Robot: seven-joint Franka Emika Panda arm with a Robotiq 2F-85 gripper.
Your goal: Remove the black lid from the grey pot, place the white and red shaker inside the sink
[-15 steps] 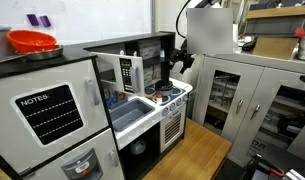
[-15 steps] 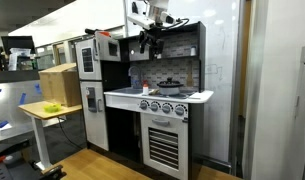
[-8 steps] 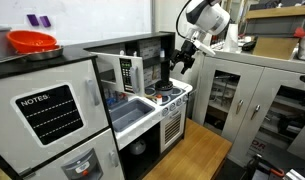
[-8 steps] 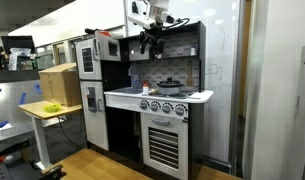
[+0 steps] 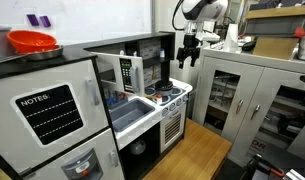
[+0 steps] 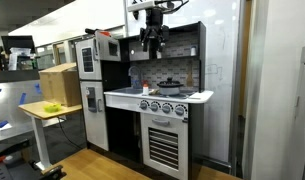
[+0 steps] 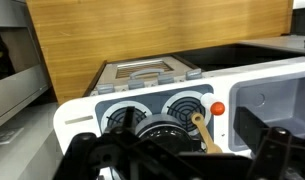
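Observation:
The small grey pot (image 7: 145, 123) stands on the toy stove with the black lid (image 7: 162, 133) on it. It also shows in an exterior view (image 6: 169, 84). The white and red shaker (image 7: 211, 105) stands on the counter between the stove and the pale sink (image 7: 277, 95). The sink basin also shows in an exterior view (image 5: 135, 108). My gripper (image 7: 182, 165) is open and empty. It hangs well above the stove in both exterior views (image 5: 190, 52) (image 6: 152, 40).
A wooden spoon (image 7: 202, 131) lies next to the pot, towards the shaker. A red-orange bowl (image 5: 32, 42) sits on top of the toy fridge. The microwave door (image 5: 125, 72) stands open above the sink. White cabinets (image 5: 242, 95) stand beside the kitchen.
My gripper has risen and moved away from the stove's back wall, and has turned to point down over the stove. The pot, lid and shaker have not moved.

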